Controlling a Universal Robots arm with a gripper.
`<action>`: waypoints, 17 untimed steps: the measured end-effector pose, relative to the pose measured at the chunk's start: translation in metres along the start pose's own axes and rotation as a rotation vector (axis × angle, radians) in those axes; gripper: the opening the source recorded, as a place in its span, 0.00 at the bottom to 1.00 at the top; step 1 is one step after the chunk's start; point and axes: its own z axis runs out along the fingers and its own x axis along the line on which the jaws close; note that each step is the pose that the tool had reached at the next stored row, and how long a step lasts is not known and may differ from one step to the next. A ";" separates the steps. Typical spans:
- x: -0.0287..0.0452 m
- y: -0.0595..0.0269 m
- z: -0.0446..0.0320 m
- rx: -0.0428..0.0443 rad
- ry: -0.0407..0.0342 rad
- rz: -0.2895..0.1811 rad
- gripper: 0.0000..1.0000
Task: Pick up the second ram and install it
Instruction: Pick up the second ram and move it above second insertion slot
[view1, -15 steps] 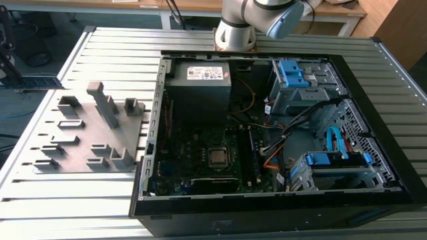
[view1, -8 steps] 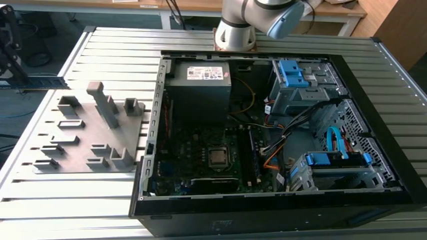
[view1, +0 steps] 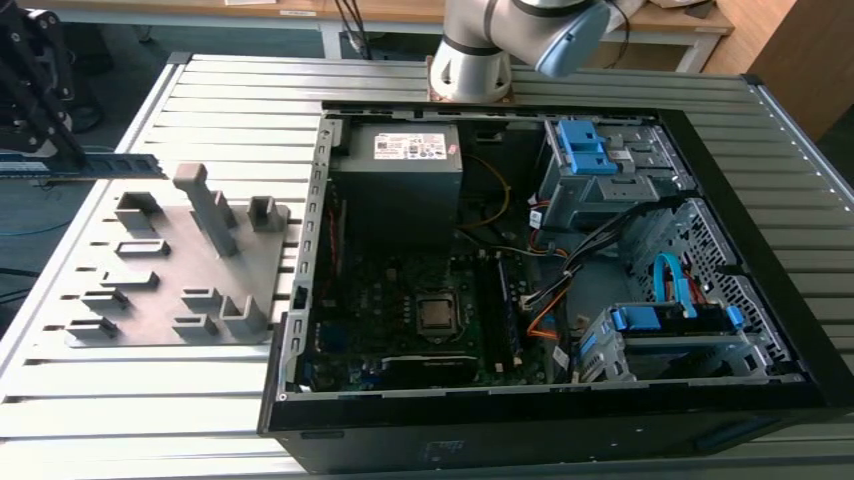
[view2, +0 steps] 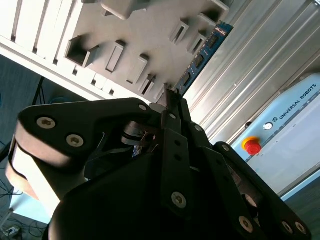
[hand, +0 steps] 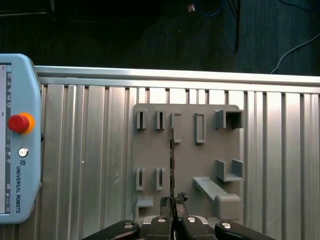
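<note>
Lettering stands on the blue pendant (hand: 19, 145) and power-supply label (view1: 410, 147).

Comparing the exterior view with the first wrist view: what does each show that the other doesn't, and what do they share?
Exterior view, not the first wrist view: the open computer case with its motherboard, and the arm's base at the case's far side.
First wrist view, not the exterior view: the teach pendant with its red stop button.
Both: the grey fixture plate on the slatted table, and the gripper with its fingers shut on the second ram, held near the plate.
</note>
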 end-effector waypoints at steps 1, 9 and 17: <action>0.0000 -0.0022 -0.0001 -0.0001 0.0000 0.000 0.14; 0.0002 -0.0189 -0.0007 -0.0014 0.0000 0.000 0.14; 0.0003 -0.0355 -0.0013 -0.0025 -0.0001 0.000 0.14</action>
